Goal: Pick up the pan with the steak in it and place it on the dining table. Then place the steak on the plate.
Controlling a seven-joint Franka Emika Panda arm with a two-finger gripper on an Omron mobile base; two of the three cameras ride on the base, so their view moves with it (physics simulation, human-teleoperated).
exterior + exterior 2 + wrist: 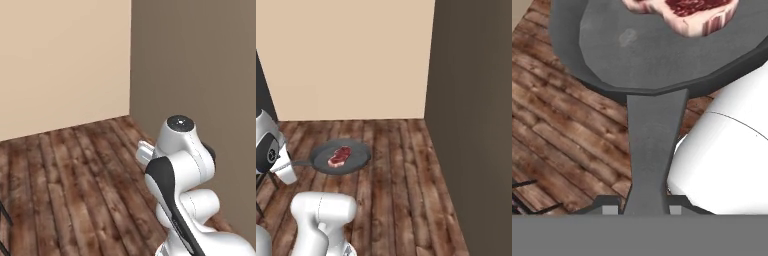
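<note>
Clearly rigid, the dark grey round frying pan (pixel 341 157) hangs handle-gripped in the clenched pincer (pixel 640 209) (loose red steak (pixel 339 156) may slide).

Arm folded tight over the base, elbow high, forearm swung to its left. Hand (pixel 640 210) closed on the pan (pixel 342 157) handle, one finger each side, clamped near the handle's end; pan held level, clear of the floor.
</note>
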